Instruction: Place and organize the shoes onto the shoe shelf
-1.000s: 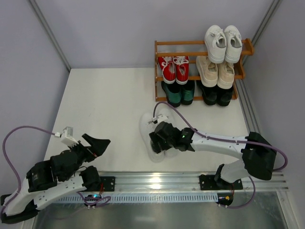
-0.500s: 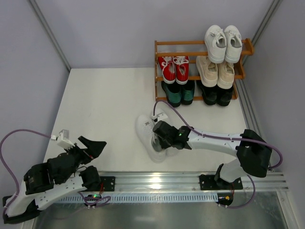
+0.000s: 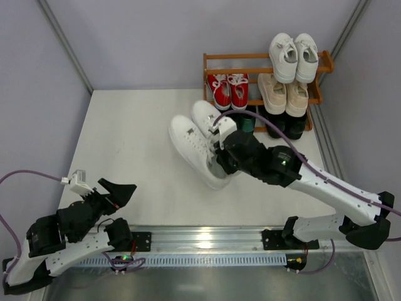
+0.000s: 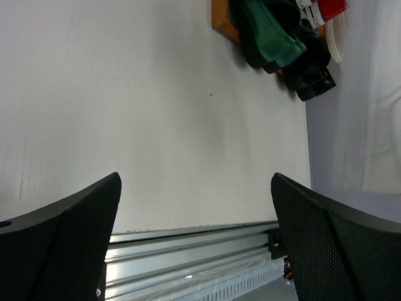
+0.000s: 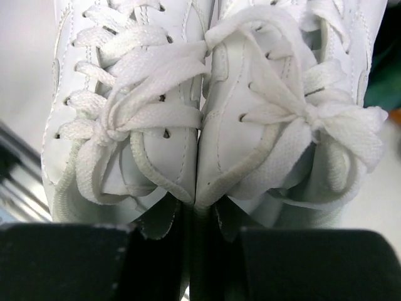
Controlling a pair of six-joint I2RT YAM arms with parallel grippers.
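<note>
Your right gripper [image 3: 220, 165] pinches both white sneakers [image 3: 193, 145] by their inner collars, toes pointing away from it. The shelf [image 3: 233, 71] stands ahead, right of the toes; your left gripper [image 3: 118, 189] gapes, far back.

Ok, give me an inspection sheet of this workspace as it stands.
Surface: white table, matte.
Job's things: shoe shelf at far right; white sneakers on the top tier, right; red sneakers and cream shoes on the middle tier; green loafers and black loafers on the bottom tier; second white pair in front of the shelf.
Clutter: nothing seen.
Grippers: right gripper shut on the second white pair's inner collars; left gripper open, holding nothing.
Cables: purple cable along the right arm; purple loop at the left arm.
Surroundings: grey walls; metal rail at the near edge.
</note>
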